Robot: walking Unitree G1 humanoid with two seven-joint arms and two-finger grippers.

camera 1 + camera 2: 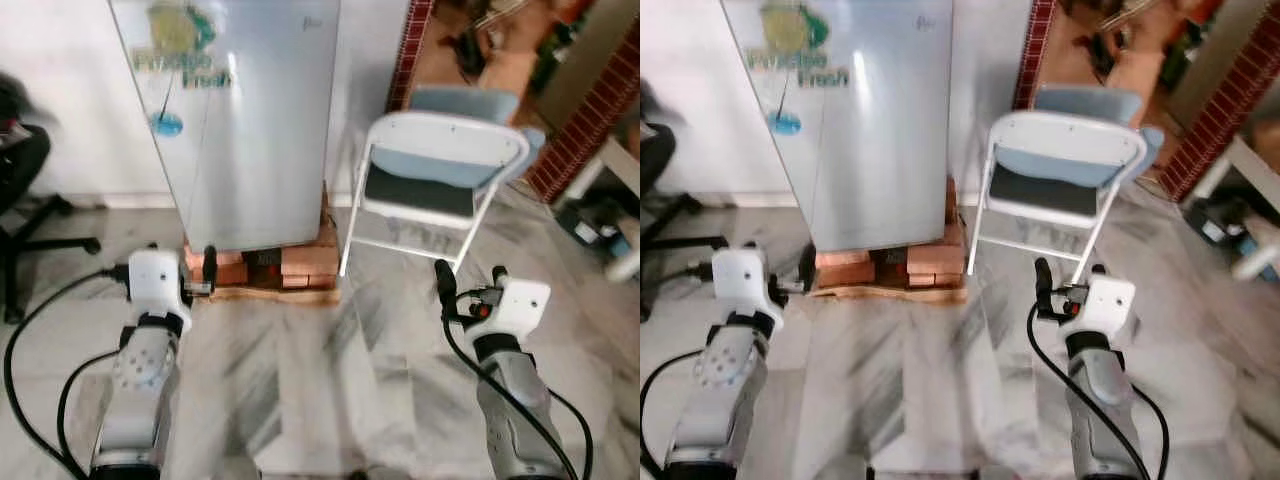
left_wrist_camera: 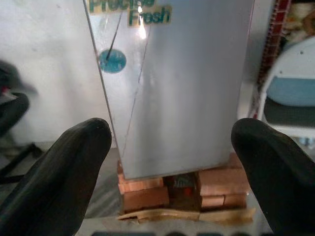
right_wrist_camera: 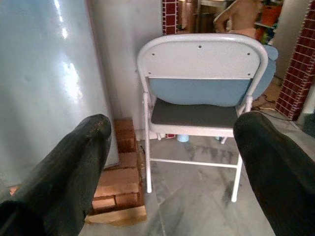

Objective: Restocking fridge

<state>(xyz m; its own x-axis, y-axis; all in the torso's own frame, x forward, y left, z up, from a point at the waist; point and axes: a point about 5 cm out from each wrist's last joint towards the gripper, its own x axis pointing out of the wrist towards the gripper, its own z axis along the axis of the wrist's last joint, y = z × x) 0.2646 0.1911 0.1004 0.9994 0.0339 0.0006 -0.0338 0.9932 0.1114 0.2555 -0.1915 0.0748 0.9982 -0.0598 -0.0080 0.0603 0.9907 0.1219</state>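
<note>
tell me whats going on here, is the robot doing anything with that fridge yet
Not yet. The robot stands facing a closed silver fridge propped on bricks, with a folding chair beside it. The left end effector and the right end effector are both raised, open and empty, touching nothing. An office chair sits off to the robot's left.

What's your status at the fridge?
Left gripper and right gripper open, empty, raised. Silver fridge shut, on red bricks, ahead-left. White folding chair beside it, ahead-right.
</note>
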